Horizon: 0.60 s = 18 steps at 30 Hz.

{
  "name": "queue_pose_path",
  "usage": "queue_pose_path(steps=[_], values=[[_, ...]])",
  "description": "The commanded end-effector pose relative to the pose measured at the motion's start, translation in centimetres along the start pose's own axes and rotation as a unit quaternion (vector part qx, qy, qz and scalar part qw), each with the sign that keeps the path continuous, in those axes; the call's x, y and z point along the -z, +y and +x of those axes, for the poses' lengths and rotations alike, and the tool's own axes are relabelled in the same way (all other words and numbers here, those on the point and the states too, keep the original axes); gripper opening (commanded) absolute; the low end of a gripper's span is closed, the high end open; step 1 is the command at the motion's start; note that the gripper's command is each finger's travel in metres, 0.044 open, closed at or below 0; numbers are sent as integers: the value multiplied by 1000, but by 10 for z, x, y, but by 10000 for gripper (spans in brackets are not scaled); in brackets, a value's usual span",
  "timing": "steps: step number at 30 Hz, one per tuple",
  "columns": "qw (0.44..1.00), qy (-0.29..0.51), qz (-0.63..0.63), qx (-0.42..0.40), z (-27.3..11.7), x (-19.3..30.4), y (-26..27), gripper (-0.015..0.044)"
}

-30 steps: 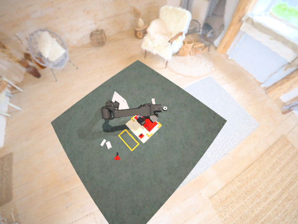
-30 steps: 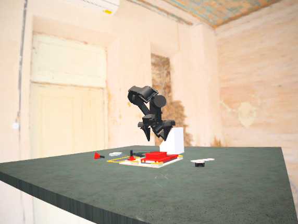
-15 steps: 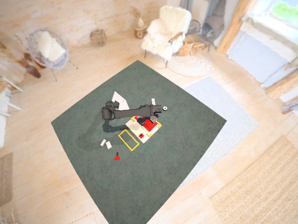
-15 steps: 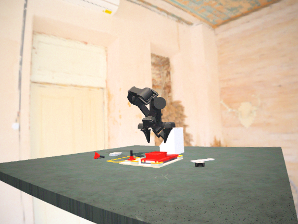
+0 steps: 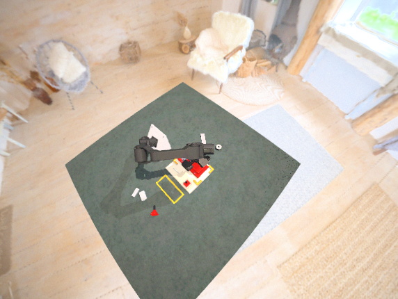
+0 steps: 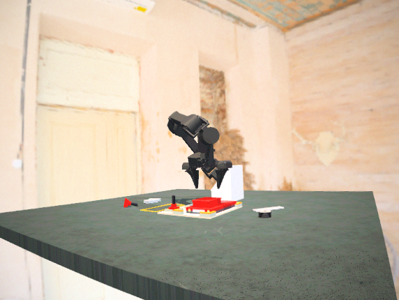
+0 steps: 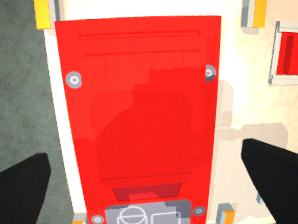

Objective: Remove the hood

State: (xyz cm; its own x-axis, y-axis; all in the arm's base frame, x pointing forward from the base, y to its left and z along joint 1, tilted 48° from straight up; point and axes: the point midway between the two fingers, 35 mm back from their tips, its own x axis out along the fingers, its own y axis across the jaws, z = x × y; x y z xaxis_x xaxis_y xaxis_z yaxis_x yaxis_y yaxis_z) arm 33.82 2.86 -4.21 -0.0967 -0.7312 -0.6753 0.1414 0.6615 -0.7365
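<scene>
The toy car (image 5: 199, 171) (image 6: 228, 205) is red and sits on a cream board (image 7: 259, 112) between yellow corner brackets. Its hood (image 6: 206, 202) (image 7: 142, 115) appears to be the raised red panel in place on top of the body. My gripper (image 5: 195, 163) (image 6: 208, 188) (image 7: 148, 155) is open and empty, pointing down above the car, with one finger on each side of the red panel in the wrist view. The fingertips are above the panel, not touching it. The marked area (image 5: 174, 202) is a yellow outline on the table beside the board, with nothing inside.
A small red piece with a black post (image 5: 186, 183) (image 6: 174, 206) stands on the board. Another red piece (image 5: 154, 213) (image 6: 128, 202) lies beyond the outline, near small white pieces (image 5: 142, 195). A white block (image 6: 237, 181), a white strip (image 5: 203, 138) and a wheel (image 5: 218, 147) are around the board.
</scene>
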Motion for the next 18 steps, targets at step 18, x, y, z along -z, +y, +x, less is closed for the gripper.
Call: queue_pose_path(steps=[18], values=[[1000,-1,-1,2,15,-1,-1,440]])
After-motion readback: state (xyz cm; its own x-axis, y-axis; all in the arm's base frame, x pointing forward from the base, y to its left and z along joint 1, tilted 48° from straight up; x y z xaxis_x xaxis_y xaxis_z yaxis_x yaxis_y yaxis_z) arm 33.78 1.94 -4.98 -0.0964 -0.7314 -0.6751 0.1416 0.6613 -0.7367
